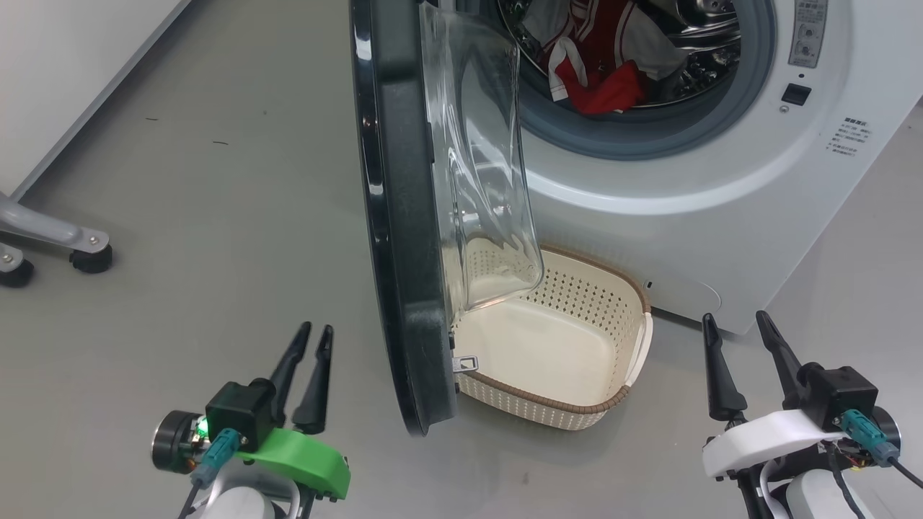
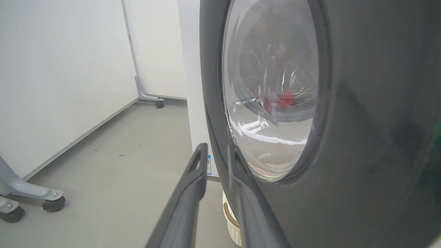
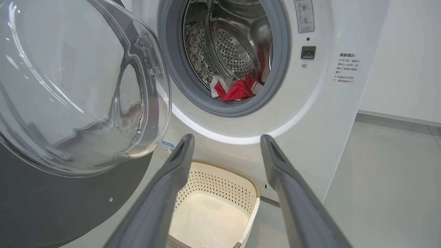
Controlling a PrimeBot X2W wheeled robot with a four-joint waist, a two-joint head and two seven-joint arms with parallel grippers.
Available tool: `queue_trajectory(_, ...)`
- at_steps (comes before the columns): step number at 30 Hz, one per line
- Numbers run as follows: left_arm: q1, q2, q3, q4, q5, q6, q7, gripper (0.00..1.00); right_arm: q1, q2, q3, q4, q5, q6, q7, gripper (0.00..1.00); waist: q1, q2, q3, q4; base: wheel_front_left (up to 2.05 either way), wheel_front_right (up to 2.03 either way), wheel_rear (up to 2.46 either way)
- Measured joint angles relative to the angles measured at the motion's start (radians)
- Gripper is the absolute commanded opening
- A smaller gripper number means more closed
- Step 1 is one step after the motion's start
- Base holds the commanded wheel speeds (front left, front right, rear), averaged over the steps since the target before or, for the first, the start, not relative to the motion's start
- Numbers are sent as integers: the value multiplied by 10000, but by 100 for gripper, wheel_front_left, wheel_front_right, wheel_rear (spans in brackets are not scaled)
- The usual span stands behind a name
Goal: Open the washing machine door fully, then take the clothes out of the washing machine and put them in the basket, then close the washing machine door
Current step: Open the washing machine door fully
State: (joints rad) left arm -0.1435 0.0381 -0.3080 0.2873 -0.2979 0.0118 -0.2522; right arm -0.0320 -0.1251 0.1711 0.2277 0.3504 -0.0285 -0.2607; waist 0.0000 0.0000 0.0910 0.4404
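Your left gripper hangs beside the open door, jaws narrow, gripping nothing; your right gripper stands wide. The clothes lie in the washing machine (basket on the floor below).

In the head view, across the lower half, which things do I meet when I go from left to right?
wheeled frame leg → left claw → washing machine door → basket → right claw
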Motion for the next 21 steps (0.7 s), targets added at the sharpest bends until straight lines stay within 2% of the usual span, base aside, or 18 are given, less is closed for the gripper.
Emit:
queue_trajectory(8,-1,-2,219,-219,-54,4,2,0,5,117,-165,46,-196,115,0,100,0,0,-13,7,0,0,0)
queue_trajectory(13,-98,-2,784,-1250,-274,23,2,0,13,242,-290,52,-324,207,0,100,0,0,-29,22,0,0,0)
queue_trajectory(21,-776,-4,874,-3120,105,48,-4,0,35,305,-447,77,-449,322,0,100,0,0,-89,24,0,0,0)
